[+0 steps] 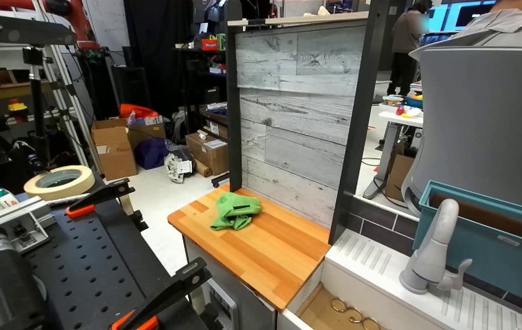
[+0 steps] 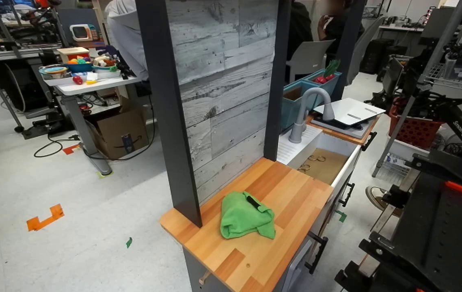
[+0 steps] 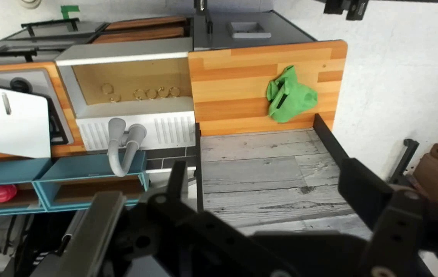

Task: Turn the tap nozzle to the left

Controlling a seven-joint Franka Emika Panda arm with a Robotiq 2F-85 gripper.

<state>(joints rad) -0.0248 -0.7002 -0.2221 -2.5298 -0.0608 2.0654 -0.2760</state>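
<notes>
The light grey tap nozzle stands upright on the white ridged sink ledge; it shows in both exterior views. In an exterior view its arch hangs over the sink's right part. A small side lever sits at its base. The wrist view looks from above, with the nozzle left of centre. My gripper is open and empty, its dark fingers wide apart at the bottom of the wrist view. The nozzle lies beyond the left finger, apart from it. The gripper is out of view in both exterior views.
Teal basins stand behind the tap. The white sink holds several gold rings. A green cloth lies on the wooden counter. A grey plank panel with dark posts rises beside the tap. A white board lies over the stove.
</notes>
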